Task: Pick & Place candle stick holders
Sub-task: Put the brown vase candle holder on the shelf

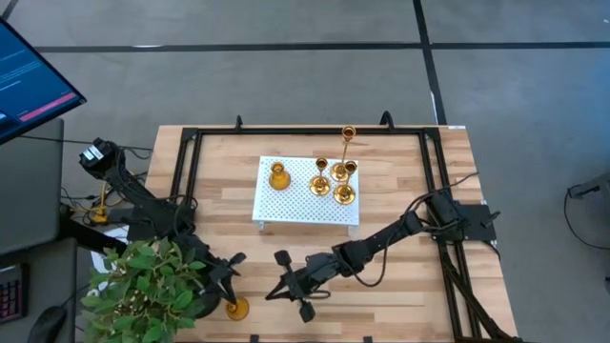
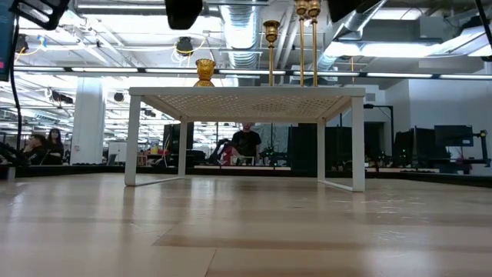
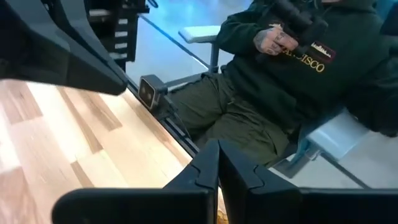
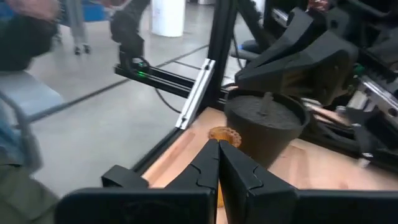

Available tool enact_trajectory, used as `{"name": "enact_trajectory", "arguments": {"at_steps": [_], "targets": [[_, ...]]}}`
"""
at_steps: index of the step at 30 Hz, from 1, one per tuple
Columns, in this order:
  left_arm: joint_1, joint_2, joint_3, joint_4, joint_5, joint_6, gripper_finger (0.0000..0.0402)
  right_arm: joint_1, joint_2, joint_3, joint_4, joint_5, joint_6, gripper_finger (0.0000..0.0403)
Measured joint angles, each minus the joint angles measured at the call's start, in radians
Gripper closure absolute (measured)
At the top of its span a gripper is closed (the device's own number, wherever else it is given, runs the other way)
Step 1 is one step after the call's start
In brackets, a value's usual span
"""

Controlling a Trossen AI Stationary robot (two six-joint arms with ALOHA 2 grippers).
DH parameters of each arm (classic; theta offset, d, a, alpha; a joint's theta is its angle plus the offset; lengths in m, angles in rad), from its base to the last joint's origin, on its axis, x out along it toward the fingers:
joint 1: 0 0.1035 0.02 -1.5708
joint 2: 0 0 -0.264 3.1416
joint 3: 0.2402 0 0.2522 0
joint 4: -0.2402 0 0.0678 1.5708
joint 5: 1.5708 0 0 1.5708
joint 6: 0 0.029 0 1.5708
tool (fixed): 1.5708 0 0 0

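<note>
Several gold candle stick holders stand by their round bases on the white perforated tray (image 1: 286, 205). A squat one (image 1: 278, 176) is at its left, a tall thin one (image 1: 348, 133) at the far edge, and two shorter ones (image 1: 335, 183) at its right. In the low view their tops show above the tray (image 2: 270, 31). One more holder (image 1: 236, 308) stands on the table near the front edge, beside the plant pot; it also shows in the right wrist view (image 4: 224, 134). My left gripper (image 1: 229, 272) is shut and empty just beyond that holder. My right gripper (image 1: 278, 286) is shut and empty to its right, pointing toward it.
A potted green plant (image 1: 148, 286) stands at the front left corner, its dark pot (image 4: 264, 121) right next to the lone holder. A black frame (image 1: 191, 143) runs round the table. A person sits beyond the near edge (image 3: 292, 81). Bare wood lies in front of the tray (image 2: 246, 223).
</note>
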Motion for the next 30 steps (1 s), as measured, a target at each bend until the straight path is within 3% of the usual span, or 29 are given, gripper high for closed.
{"name": "enact_trajectory", "arguments": {"at_steps": [5,10,18,30], "targets": [[0.0,0.011,0.0,0.011,-0.005,0.054,0.0397,0.027,0.0,0.0,-0.001,0.124,-0.023,0.0403],[-0.001,0.092,0.0,0.017,0.016,0.009,0.0395,0.046,-0.02,-0.002,-0.043,0.196,-0.024,0.0403],[-0.001,0.234,-0.001,0.048,0.086,-0.203,0.0395,0.062,-0.095,-0.001,-0.148,0.257,-0.024,0.0403],[-0.004,0.232,-0.001,0.059,0.129,-0.42,0.0396,0.07,-0.112,-0.001,-0.208,0.257,-0.023,0.0403]]}}
